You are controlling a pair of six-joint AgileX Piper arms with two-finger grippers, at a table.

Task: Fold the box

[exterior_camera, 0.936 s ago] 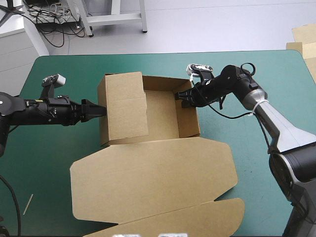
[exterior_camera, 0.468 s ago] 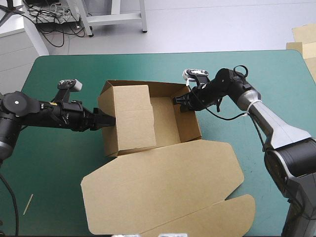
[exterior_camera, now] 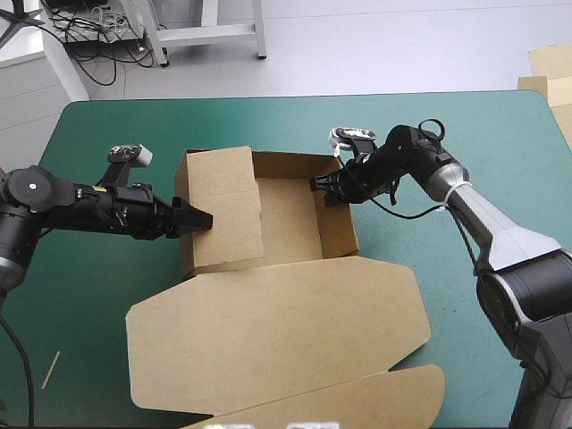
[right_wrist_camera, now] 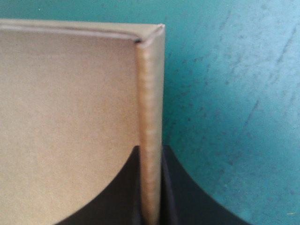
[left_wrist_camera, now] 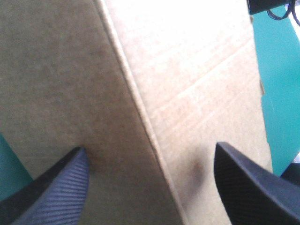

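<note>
The brown box [exterior_camera: 288,213] sits around the middle of the teal-green bench [exterior_camera: 116,125] as an open tray. Its walls are raised and its broad lid [exterior_camera: 277,331] lies flat on the near side. A left flap [exterior_camera: 223,210] leans in over the tray's left part. From above, the left hand [exterior_camera: 202,219] comes in from the left with its tips at the box's left wall, but that view does not show how far its fingers are spread. The left wrist view does: the two black fingers [left_wrist_camera: 58,185] stand wide apart with nothing pinched. A folded ridge [left_wrist_camera: 136,103] of the board runs up between them, and a strip of bench shows beyond the board's far edge. The right hand [exterior_camera: 324,186] reaches in from the right to the far end of the box's right wall. From above it is only a dark shape on the rim. The right wrist view shows its fingers [right_wrist_camera: 119,194] nearly closed, clamping that wall's top edge [right_wrist_camera: 150,108] between them just short of the corner. The tray's inside is on one side and bare bench on the other. Only the high view shows a thin pale stick [exterior_camera: 51,369] on the bench's near left.
</note>
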